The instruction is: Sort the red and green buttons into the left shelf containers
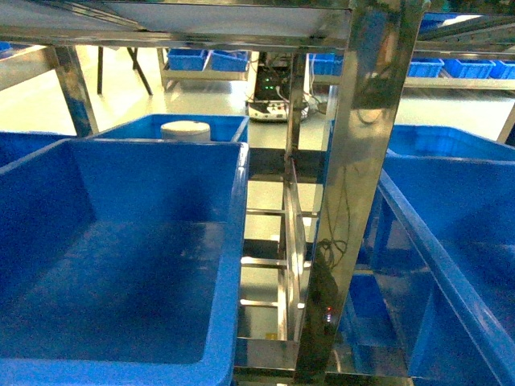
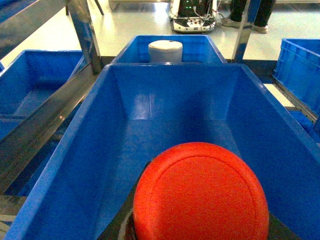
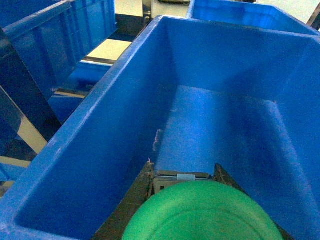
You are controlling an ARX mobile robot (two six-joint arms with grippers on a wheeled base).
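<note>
At the bottom of the left wrist view, a red button [image 2: 201, 192] is seen from above, its round mushroom cap filling the lower centre of the frame, with a sliver of dark body showing beneath its left edge. It is held over the open blue bin [image 2: 90, 125], whose smooth floor and walls stretch away toward the top of the frame. The left gripper itself is hidden behind the cap, so whether its jaws are apart or together cannot be told. Beyond the far rim of that bin, a second blue bin [image 2: 200, 47] is seen at upper centre, with a white cylindrical object [image 2: 165, 50] standing inside it.

At the bottom of the right wrist view, a green button [image 3: 202, 212] is shown the same way (cap toward the camera), with a grey block visible just above its upper edge. Dark parts flank that block on either side, but the stance of the right gripper's jaws cannot be judged. Another deep blue bin [image 3: 85, 145] lies open beneath and ahead of the green cap.

Across the head view, neither button is visible; a shiny metal shelf post [image 1: 354, 201] is set right of centre, between a large blue bin at lower left and another at the right edge.
</note>
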